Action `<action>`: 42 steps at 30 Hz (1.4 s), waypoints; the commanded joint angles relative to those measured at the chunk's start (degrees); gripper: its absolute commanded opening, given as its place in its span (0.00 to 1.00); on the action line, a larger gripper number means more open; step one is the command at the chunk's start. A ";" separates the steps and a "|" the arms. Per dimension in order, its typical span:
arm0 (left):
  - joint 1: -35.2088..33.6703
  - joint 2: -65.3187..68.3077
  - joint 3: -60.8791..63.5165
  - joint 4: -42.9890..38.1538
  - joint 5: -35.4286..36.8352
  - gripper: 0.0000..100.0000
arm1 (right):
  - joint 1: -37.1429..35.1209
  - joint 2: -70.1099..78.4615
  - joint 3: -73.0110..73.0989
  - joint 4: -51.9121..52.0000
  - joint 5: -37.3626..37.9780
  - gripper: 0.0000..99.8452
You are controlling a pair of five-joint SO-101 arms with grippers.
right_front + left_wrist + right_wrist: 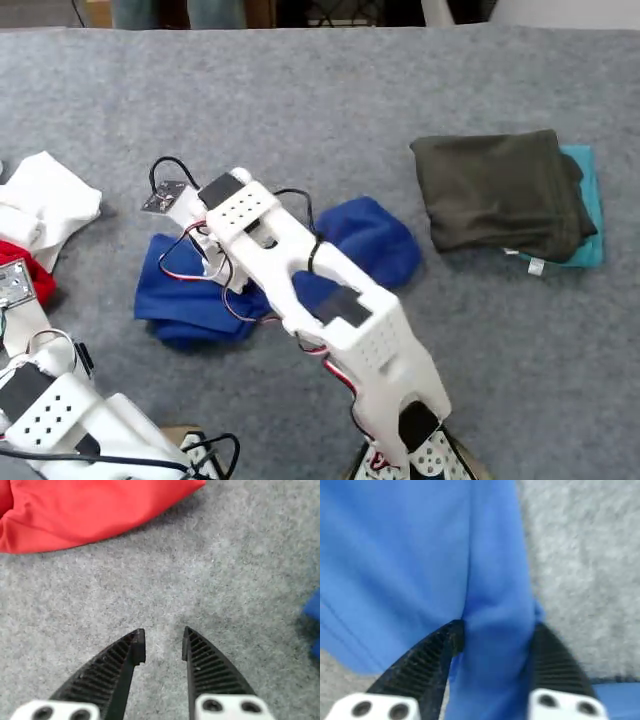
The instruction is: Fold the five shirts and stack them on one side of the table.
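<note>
Item: blue shirt (190, 300), lying crumpled in the middle of the counter (400, 90). Right hand (497, 630) is closing on a raised ridge of its cloth between both fingers. Left hand (163, 642) is hovering open and empty near the red shirt (90, 510). Handling note: the pinch will seemingly take a doubled fold, so lifting slowly and drawing outward is advisable, flattening before folding toward the olive shirt (500, 190) stack.

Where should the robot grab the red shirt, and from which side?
Probably grab the red shirt by the rounded edge facing the open left gripper. The shirt lies bunched on the grey table cover, with bare cover between it and the gripper, so coming in low from that side should let a finger slip under the edge. The right gripper is closing on the blue shirt.
</note>
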 commanded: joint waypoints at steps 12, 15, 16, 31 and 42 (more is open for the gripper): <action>-0.13 -0.62 -1.63 -1.58 0.44 0.14 | 1.85 -3.12 -40.40 15.82 -4.84 0.01; -0.40 -0.53 -1.63 -2.55 0.26 0.14 | -0.18 -4.53 -48.84 15.47 -7.82 0.01; -0.48 -0.62 -1.80 -2.55 0.26 0.14 | -1.23 -4.53 -51.65 15.03 -9.93 0.01; -0.48 -0.18 -9.10 1.67 0.44 0.14 | -2.55 -2.59 -60.88 5.98 -52.48 0.01; 0.04 -0.18 -8.92 -1.05 0.18 0.14 | 17.49 6.99 -39.69 15.91 -42.90 0.01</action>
